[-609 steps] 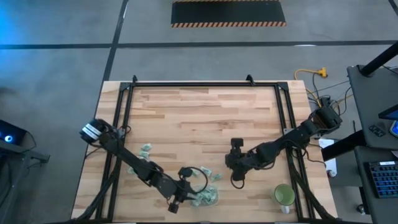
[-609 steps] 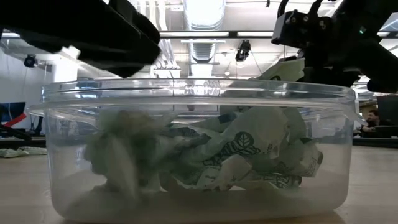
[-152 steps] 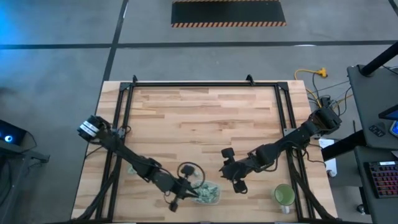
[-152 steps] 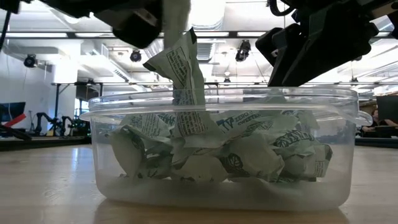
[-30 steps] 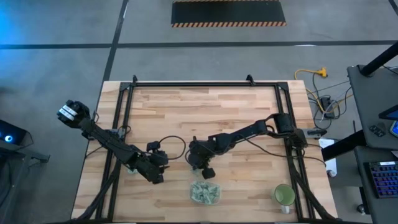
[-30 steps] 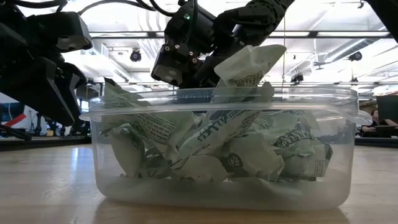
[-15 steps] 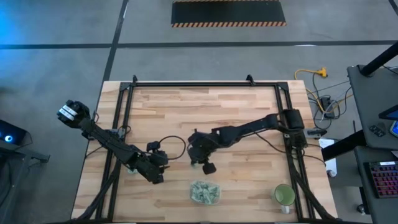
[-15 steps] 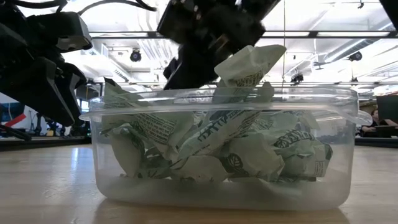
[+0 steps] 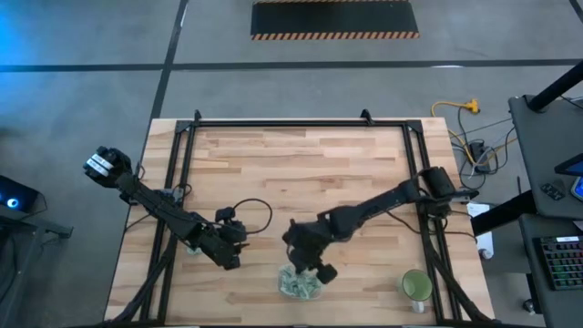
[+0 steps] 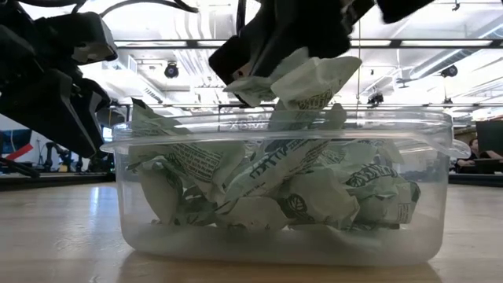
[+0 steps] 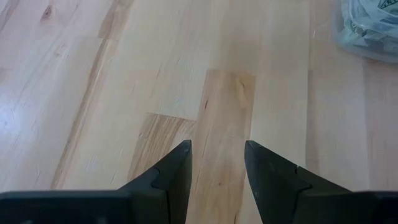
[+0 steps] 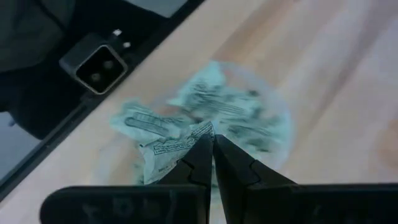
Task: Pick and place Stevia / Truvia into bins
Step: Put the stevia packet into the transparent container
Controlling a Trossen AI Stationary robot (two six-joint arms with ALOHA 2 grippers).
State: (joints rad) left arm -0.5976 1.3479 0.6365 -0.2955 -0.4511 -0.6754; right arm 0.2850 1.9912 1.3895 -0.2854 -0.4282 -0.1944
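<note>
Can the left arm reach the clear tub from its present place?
Probably not directly: the right gripper, shut on a sachet, hangs over the tub; the left gripper waits open beside it.

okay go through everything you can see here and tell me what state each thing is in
Right gripper: shut on a sachet, above the tub.
Left gripper: open, empty, over bare table.
Tub: upright, lidless, heaped with sachets above its rim.
Green cup: upright, apart from the tub.

sachets (image 10: 267, 181) in bin (image 10: 440, 196) | cup (image 9: 416, 286) right of bin
</note>
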